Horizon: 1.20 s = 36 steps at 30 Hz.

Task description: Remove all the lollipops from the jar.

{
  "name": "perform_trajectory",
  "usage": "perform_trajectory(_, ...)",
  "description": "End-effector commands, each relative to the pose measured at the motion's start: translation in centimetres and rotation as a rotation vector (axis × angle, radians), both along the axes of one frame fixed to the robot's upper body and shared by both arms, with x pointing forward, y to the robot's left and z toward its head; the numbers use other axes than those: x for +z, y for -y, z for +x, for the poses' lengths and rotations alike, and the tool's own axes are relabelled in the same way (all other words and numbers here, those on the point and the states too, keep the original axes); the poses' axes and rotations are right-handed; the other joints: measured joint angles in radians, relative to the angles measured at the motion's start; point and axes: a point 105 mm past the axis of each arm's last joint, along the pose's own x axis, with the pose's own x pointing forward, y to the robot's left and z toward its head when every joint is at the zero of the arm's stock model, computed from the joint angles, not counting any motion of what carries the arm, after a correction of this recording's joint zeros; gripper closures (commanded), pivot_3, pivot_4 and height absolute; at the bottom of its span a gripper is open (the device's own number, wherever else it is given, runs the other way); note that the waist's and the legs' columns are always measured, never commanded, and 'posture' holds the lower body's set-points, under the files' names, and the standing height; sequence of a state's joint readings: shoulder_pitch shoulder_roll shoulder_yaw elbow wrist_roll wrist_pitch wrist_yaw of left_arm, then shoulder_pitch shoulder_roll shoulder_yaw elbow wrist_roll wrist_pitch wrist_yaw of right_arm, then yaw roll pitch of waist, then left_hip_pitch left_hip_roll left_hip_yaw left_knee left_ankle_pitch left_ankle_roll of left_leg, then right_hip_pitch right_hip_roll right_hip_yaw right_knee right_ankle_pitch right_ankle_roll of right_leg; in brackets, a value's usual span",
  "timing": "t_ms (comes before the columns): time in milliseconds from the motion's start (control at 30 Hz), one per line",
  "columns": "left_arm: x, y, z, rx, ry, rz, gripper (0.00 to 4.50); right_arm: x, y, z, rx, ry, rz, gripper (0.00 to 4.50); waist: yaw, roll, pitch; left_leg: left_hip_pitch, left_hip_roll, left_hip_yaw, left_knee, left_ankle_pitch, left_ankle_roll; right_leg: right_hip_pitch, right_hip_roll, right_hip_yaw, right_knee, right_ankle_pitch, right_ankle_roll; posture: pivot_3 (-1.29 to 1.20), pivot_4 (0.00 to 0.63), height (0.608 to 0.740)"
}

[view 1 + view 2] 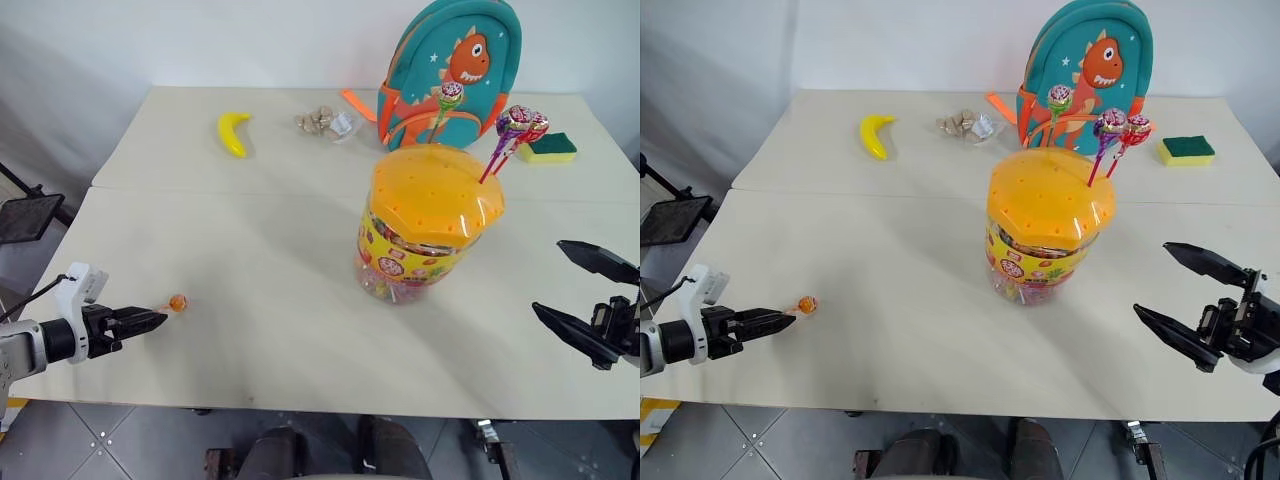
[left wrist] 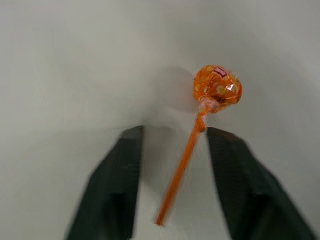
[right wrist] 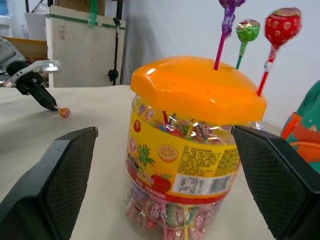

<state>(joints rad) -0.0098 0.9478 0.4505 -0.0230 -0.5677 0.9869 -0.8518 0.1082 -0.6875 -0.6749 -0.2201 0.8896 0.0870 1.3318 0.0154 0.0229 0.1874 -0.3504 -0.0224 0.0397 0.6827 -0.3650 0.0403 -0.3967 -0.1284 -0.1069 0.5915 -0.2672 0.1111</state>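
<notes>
The jar (image 1: 425, 225), a clear tub with a yellow candy label and an orange domed lid, stands right of the table's middle. Three lollipops stick up from its lid: green (image 1: 451, 95), purple (image 1: 513, 122) and red (image 1: 537, 125). An orange lollipop (image 1: 177, 302) lies flat on the table near the front left. My left gripper (image 1: 150, 320) is low over the table just left of it. In the left wrist view its fingers (image 2: 120, 180) stand apart, with the stick (image 2: 180, 170) loose between them. My right gripper (image 1: 548, 277) hovers open to the right of the jar, holding nothing.
A teal dinosaur backpack (image 1: 450, 60) stands behind the jar. A banana (image 1: 233, 132) and a small heap of wrapped bits (image 1: 325, 120) lie at the back. A green-and-yellow sponge (image 1: 547, 148) sits at the back right. The table's front edge (image 1: 300, 408) runs close below both grippers.
</notes>
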Motion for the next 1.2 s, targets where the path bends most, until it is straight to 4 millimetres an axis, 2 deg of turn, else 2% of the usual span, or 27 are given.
perform_trajectory(33, 2.2, -2.5, 0.1, 0.001, 0.15, 0.005, 0.95, 1.1, 0.8, -0.5, -0.063, 0.057, 0.007, 0.0, -0.002, 0.0, 0.0, 0.0, 0.0, 0.0, 0.0, 0.0, 0.0, -0.001, 0.0, 0.0, 0.0, 0.0, -0.001, 0.0, 0.15, 0.74)
perform_trajectory(100, 4.7, -2.6, 0.2, -0.102, 0.313, 0.0, 0.35, 1.3, 1.2, -0.6, -0.095, 0.065, 0.018, 0.0, -0.002, -0.001, 0.0, -0.001, 0.0, 0.0, 0.0, 0.0, -0.001, -0.002, 0.0, -0.001, 0.0, -0.001, -0.001, 0.0, 0.15, 0.74)
perform_trajectory(133, 6.7, -2.2, 0.1, -0.172, 0.406, -0.022, 0.03, 1.6, 1.6, -0.6, -0.117, 0.073, 0.026, 0.0, -0.002, -0.001, 0.0, -0.002, 0.0, 0.0, 0.0, 0.0, 0.0, -0.003, 0.0, -0.001, 0.0, -0.001, -0.001, 0.0, 0.15, 0.74)
perform_trajectory(200, 9.3, -1.6, 0.1, -0.261, 0.515, -0.051, 0.03, 2.0, 2.1, -0.6, -0.149, 0.087, 0.041, 0.0, 0.005, -0.004, 0.001, -0.003, 0.0, 0.0, 0.0, 0.0, 0.0, -0.004, 0.0, -0.001, 0.0, -0.001, -0.001, 0.0, 0.15, 0.74)
perform_trajectory(233, 11.3, -0.2, 0.7, -0.331, 0.592, -0.081, 0.03, 2.7, 2.5, -0.7, -0.177, 0.111, 0.071, 0.0, 0.01, -0.005, 0.001, -0.003, 0.0, 0.0, 0.0, 0.0, 0.0, -0.004, 0.0, -0.001, 0.0, -0.001, -0.001, 0.0, 0.15, 0.74)
perform_trajectory(300, 13.7, 2.6, 1.6, -0.461, 0.662, -0.148, 0.03, 3.6, 2.8, -0.8, -0.209, 0.14, 0.108, 0.0, 0.02, -0.004, 0.001, -0.003, -0.002, -0.001, 0.001, 0.001, 0.0, -0.003, -0.002, -0.002, 0.0, 0.0, -0.001, 0.0, 0.15, 0.74)
perform_trajectory(367, 14.9, 5.6, 2.1, -0.603, 0.67, -0.198, 0.03, 4.0, 2.7, -1.0, -0.222, 0.152, 0.126, 0.0, 0.024, -0.004, 0.001, -0.003, -0.003, -0.002, 0.001, 0.001, 0.001, -0.001, -0.003, -0.002, 0.001, 0.001, 0.001, 0.0, 0.15, 0.74)
perform_trajectory(467, 15.4, 9.6, 2.7, -0.794, 0.637, -0.223, 0.03, 4.2, 2.5, -1.3, -0.241, 0.156, 0.13, 0.0, 0.015, -0.004, 0.001, -0.003, -0.003, -0.001, 0.001, 0.003, 0.005, 0.0, -0.001, -0.002, 0.002, 0.001, 0.002, 0.0, 0.15, 0.74)
perform_trajectory(600, 18.5, 14.8, 4.8, -0.951, 0.811, -0.358, 0.03, 4.8, 2.8, -1.7, -0.293, 0.184, 0.154, 0.0, 0.013, -0.007, 0.002, -0.004, -0.004, 0.001, 0.002, 0.004, 0.007, 0.0, 0.008, -0.003, 0.002, 0.002, 0.003, 0.0, 0.15, 0.74)
perform_trajectory(700, 21.2, 20.4, 6.4, -1.054, 0.91, -0.513, 0.03, 4.8, 2.7, -1.9, -0.316, 0.194, 0.165, 0.0, 0.016, -0.011, 0.003, -0.003, -0.002, 0.005, 0.005, 0.005, 0.008, 0.0, 0.012, -0.003, 0.002, 0.003, 0.005, 0.0, 0.15, 0.74)
perform_trajectory(767, 22.0, 23.4, 7.3, -1.089, 0.91, -0.549, 0.03, 4.7, 2.4, -2.0, -0.32, 0.196, 0.171, 0.0, 0.019, -0.012, 0.004, -0.004, -0.001, 0.005, 0.008, 0.005, 0.008, 0.001, 0.012, -0.002, 0.002, 0.003, 0.006, 0.0, 0.15, 0.74)
perform_trajectory(900, 22.1, 28.5, 10.0, -1.09, 0.854, -0.484, 0.03, 4.9, 1.9, -2.3, -0.337, 0.213, 0.187, 0.0, 0.014, -0.012, 0.004, -0.004, -0.001, 0.008, 0.007, 0.004, 0.008, 0.0, 0.014, -0.003, 0.0, 0.004, 0.007, 0.0, 0.15, 0.74)
perform_trajectory(1000, 22.3, 32.0, 11.8, -1.019, 0.826, -0.419, 0.03, 5.3, 1.6, -2.8, -0.353, 0.23, 0.214, 0.0, 0.013, -0.012, 0.004, -0.004, -0.001, 0.009, 0.006, 0.004, 0.008, -0.001, 0.014, -0.003, 0.0, 0.004, 0.007, 0.0, 0.15, 0.74)
perform_trajectory(1100, 21.8, 34.6, 12.8, -0.969, 0.801, -0.356, 0.03, 5.5, 0.7, -3.3, -0.35, 0.23, 0.225, 0.0, 0.015, -0.012, 0.004, -0.004, -0.001, 0.01, 0.006, 0.004, 0.009, -0.001, 0.014, -0.003, -0.001, 0.004, 0.007, 0.0, 0.15, 0.74)
perform_trajectory(1200, 21.7, 36.0, 13.2, -0.93, 0.799, -0.332, 0.03, 5.7, 0.3, -3.7, -0.358, 0.234, 0.23, 0.0, 0.014, -0.013, 0.004, -0.004, -0.001, 0.01, 0.005, 0.004, 0.009, -0.001, 0.014, -0.003, -0.001, 0.004, 0.007, 0.0, 0.15, 0.74)
